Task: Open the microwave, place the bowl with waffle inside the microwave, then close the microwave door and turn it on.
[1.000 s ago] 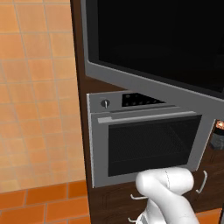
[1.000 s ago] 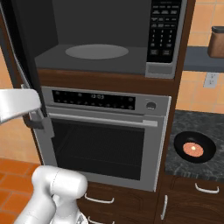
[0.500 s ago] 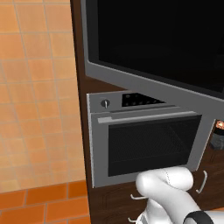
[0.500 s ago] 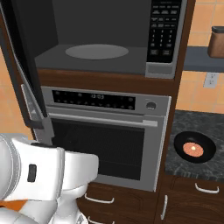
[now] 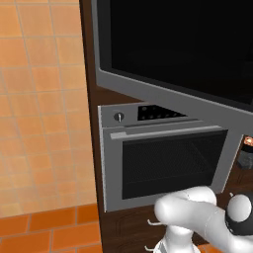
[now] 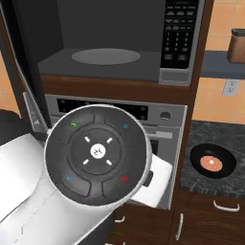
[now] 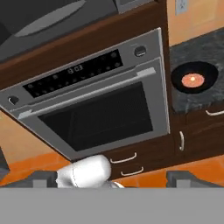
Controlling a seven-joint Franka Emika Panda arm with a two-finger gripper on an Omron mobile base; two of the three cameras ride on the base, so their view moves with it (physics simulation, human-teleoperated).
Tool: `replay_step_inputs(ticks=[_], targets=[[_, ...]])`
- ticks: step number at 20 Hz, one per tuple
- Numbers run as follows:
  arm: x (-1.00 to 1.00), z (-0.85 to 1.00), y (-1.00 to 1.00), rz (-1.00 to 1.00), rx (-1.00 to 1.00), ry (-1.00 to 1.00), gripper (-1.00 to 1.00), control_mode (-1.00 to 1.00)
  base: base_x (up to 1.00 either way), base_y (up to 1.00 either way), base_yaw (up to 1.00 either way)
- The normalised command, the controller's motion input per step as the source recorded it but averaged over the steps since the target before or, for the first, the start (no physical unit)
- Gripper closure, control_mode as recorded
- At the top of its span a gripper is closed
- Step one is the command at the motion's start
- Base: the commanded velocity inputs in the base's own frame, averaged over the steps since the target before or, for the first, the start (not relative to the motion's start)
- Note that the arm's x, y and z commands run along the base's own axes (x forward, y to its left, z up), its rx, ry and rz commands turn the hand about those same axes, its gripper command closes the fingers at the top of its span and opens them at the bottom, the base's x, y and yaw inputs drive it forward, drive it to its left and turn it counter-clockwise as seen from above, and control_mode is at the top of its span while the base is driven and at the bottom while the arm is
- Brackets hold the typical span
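The microwave (image 6: 110, 62) stands open, its grey cavity and round turntable plate (image 6: 105, 56) bare. The microwave door (image 5: 173, 44), a big black glass panel edged in grey, is swung out wide to the left. The bowl (image 6: 213, 162), black with a round orange waffle in it, sits on the dark counter right of the oven; the hand view shows the bowl (image 7: 194, 78) at upper right. My gripper (image 7: 113, 178) is open, fingertips (image 7: 43, 178) far apart with nothing between them, facing the oven front from a distance. The wrist's round dark end (image 6: 98, 153) blocks the middle of the right base view.
A silver oven (image 7: 96, 113) with a bar handle sits under the microwave, with drawers (image 7: 124, 159) below it. The microwave's keypad (image 6: 179, 38) is on its right side. A wall outlet (image 6: 231, 87) and a brown jar (image 6: 237, 45) are beyond the counter.
The gripper has opened and come off the door's edge at the left. The arm has swung back toward the right base camera; its wrist now looms in that view. The door stays open.
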Motion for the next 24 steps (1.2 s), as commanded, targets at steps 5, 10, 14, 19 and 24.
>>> replay_step_inputs(ticks=[5, 10, 14, 19, 24], targets=[[0.73, -0.36, 0.00, 0.01, 0.38, -0.25, -1.00, -1.00, 0.00, 0.00, 0.00], [0.86, -0.56, 0.11, 0.00, 0.31, -0.21, -1.00, -1.00, 0.00, 0.00, 0.00], [0.97, -0.58, 0.16, 0.00, 0.26, -0.12, -1.00, -1.00, 0.00, 0.00, 0.00], [1.00, -0.12, 0.00, 0.02, 0.24, 0.01, -1.00, -1.00, 0.00, 0.00, 0.00], [0.73, 0.00, 0.09, 0.26, 0.21, 0.08, -1.00, -1.00, 0.00, 0.00, 0.00]])
